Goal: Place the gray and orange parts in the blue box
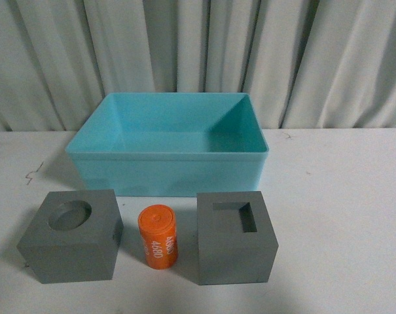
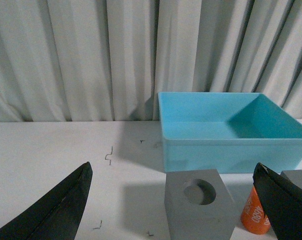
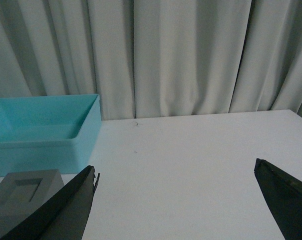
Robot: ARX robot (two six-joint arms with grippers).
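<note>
The gray and orange parts stand in a row across the lower middle of the front view. The gray cube with a round recess [image 1: 72, 235] is at the lower left, the orange cylinder [image 1: 158, 237] stands upright at lower centre with white printing on its side, and the gray cube with a square recess [image 1: 235, 237] is just to its right, none of them touching. Behind them, at the centre of the frame, sits the blue box [image 1: 165, 171], open and holding nothing, on the white table [image 1: 342, 216] before a pale curtain [image 1: 315, 59]. Neither arm shows in the front view. In the left wrist view the left gripper [image 2: 171, 167] is held well above the table with its dark fingers spread wide and gripping nothing. The round-recess cube lies between them, just past the tips, and the cylinder is partly hidden by one finger, with the box further on. In the right wrist view the right gripper [image 3: 175, 165] is likewise spread wide and holds nothing. Bare table lies between its fingers, and the square-recess cube is off to one side, partly behind a finger, with the box beyond it.
</note>
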